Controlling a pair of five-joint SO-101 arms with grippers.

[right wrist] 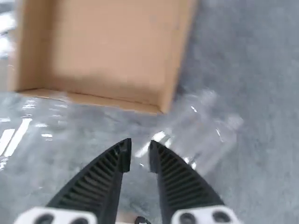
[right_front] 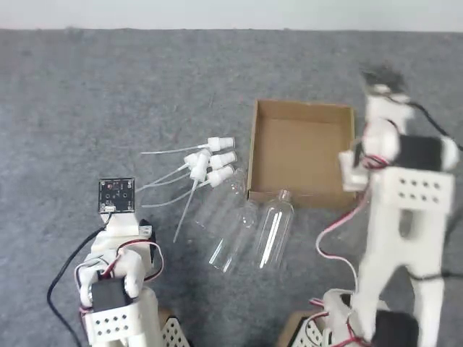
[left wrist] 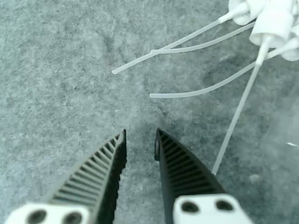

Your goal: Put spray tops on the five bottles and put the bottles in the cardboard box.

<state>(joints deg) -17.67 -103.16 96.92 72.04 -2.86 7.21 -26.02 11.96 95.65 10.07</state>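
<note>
Three clear bottles without tops (right_front: 275, 228) (right_front: 235, 238) (right_front: 221, 195) lie on the grey carpet in front of the open cardboard box (right_front: 304, 152). Several white spray tops (right_front: 210, 163) with long tubes lie in a heap left of the box. My left gripper (left wrist: 140, 136) hovers low over bare carpet, a narrow gap between its fingers and nothing in it; the spray tops (left wrist: 273, 23) lie ahead of it. My right gripper (right wrist: 139, 144) is narrowly open and empty, above a clear bottle (right wrist: 205, 128) lying at the box's (right wrist: 107, 46) near corner.
The left arm (right_front: 119, 267) sits folded at the front left. The right arm (right_front: 394, 188) stands tall beside the box's right side. Grey carpet stretches wide to the left and behind the box.
</note>
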